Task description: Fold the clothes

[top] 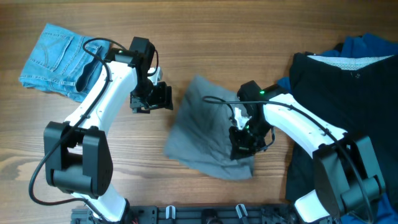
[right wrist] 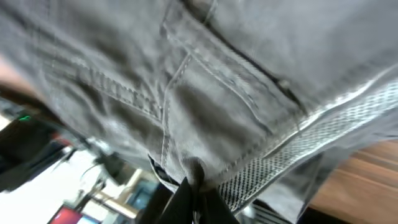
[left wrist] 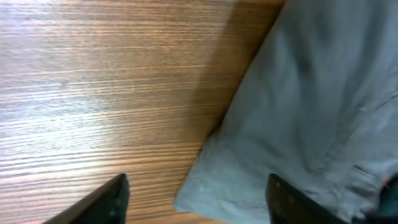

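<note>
Mid-grey shorts (top: 208,127) lie rumpled at the table's centre. My right gripper (top: 242,148) sits on their right side, shut on a pinch of grey fabric. In the right wrist view the fingertips (right wrist: 196,186) clamp a fold of the shorts (right wrist: 205,81) beside the pale mesh lining (right wrist: 311,140). My left gripper (top: 166,98) hovers just left of the shorts, open. In the left wrist view its gripper (left wrist: 198,205) straddles a corner of the grey cloth (left wrist: 311,112) with nothing held. Folded light-blue denim shorts (top: 53,59) rest at the far left.
A black garment (top: 339,93) and a bright-blue one (top: 370,45) are heaped at the right edge, close behind my right arm. Bare wooden table (top: 205,43) stretches between the denim and the grey shorts. A black rail (top: 186,214) runs along the front edge.
</note>
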Robot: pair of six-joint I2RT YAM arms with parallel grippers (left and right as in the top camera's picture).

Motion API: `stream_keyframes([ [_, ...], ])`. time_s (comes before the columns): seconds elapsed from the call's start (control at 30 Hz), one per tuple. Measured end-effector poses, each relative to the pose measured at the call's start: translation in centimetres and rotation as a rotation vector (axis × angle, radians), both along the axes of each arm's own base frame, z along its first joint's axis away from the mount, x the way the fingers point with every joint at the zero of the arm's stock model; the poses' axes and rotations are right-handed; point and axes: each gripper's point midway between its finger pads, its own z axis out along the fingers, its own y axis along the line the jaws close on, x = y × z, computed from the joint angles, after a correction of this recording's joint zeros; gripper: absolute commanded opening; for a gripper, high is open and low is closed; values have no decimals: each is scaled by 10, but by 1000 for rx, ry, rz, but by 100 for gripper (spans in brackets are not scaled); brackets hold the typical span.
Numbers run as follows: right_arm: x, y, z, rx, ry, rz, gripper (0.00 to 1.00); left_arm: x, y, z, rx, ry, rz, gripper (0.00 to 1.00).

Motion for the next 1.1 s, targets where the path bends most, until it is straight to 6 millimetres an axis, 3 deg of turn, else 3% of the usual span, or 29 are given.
stream_keyframes([
  [0.07, 9, -5, -7, -45, -47, -6, 4, -1, -5, 1, -31, 3, -7, 35],
  [0.23, 13, -11, -14, -91, -68, -31, 4, -6, -35, 0, -217, 26, -3, 28],
  [0.37, 3, -18, -21, -123, -41, -31, 5, -12, -60, -11, -330, 18, -36, 29],
  [0.47, -15, -33, -38, -188, -5, -41, 15, -25, -81, -23, -378, 16, -91, 33],
  [0.6, -9, -35, -43, -196, -38, -52, 25, -35, -95, -27, -395, 18, -136, 38],
  [0.67, -2, -38, -35, -191, -62, -68, 36, -35, -96, -27, -398, 18, -139, 39],
  [0.73, 21, -42, -10, -163, -148, -105, 52, -35, -96, -27, -399, 16, -139, 41],
  [0.8, 43, -50, 15, -147, -252, -147, 57, -35, -96, -27, -399, 16, -139, 46],
  [0.9, 76, -65, 53, -117, -446, -235, 57, -34, -96, -27, -399, 14, -139, 49],
  [1.07, 120, -71, 72, -78, -651, -288, 57, -31, -97, -27, -404, -4, -143, 49],
  [1.1, 129, -70, 71, -70, -678, -286, 50, -30, -96, -27, -397, -8, -143, 49],
])
